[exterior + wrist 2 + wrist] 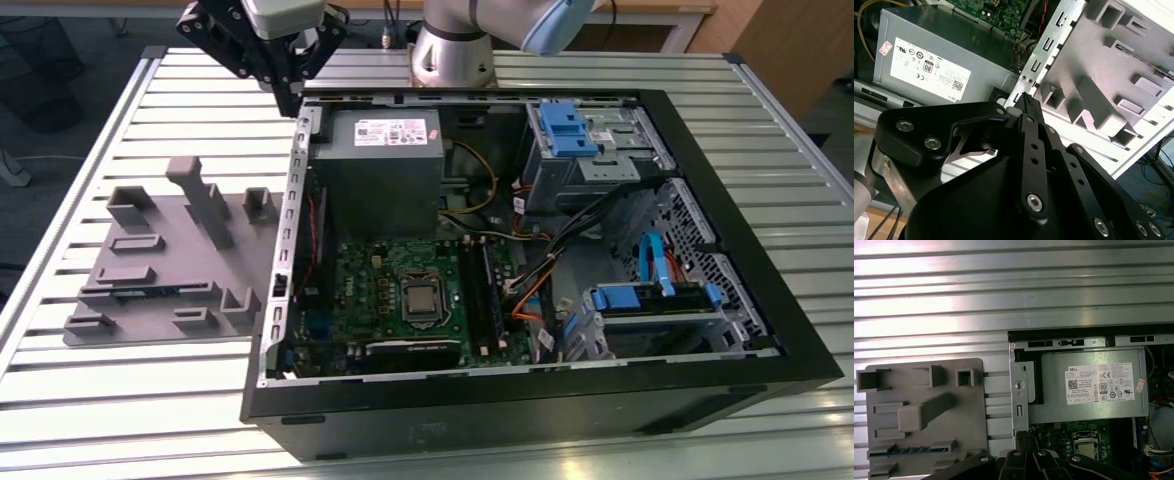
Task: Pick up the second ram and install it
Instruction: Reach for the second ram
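**Item 1, second ram** (909,450): a slim blue strip standing on edge in a long slot of the holder tray (924,385), toward the tray end away from the gripper. In the first wrist view you see little more than its upper edge. Nothing touches it.

**Item 2, holder tray:** matte gray plastic, with a flat base, blocky upright posts and rectangular pockets. It lies on the table (107,385), just beside the computer case.

**Item 3, gripper** (1025,98): black jointed links with bright screw heads. You have its fingers drawn together to a single tip, with nothing between them (no load). In the exterior view it hangs over the far corner of the case, on the tray side, well apart from the ram.

**Item 4, computer case** (787,330): a black shell lying open, with perforated bare-metal inner walls. Inside are a gray boxy power supply (380,170) with a white label and a green motherboard (360,290).

**Item 5, table:** ribbed silver metal slats that reflect the light.
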{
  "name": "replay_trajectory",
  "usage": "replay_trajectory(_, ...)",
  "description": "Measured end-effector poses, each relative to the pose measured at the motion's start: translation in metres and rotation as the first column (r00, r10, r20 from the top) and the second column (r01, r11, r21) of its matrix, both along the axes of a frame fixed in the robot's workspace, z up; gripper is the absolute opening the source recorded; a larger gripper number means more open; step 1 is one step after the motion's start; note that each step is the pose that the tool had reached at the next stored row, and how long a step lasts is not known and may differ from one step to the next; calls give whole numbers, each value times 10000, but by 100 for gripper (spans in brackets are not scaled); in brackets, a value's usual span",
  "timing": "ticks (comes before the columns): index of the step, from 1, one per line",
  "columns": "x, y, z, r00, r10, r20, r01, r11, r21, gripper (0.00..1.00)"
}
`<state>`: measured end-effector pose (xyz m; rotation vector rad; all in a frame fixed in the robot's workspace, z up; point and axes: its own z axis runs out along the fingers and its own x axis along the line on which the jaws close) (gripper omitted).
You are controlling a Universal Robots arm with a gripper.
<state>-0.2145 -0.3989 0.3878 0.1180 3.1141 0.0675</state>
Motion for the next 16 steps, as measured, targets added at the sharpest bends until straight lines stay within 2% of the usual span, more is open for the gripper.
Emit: replay_trajectory(16,-62,0,-1,10000,0,1,0,10000,1,11)
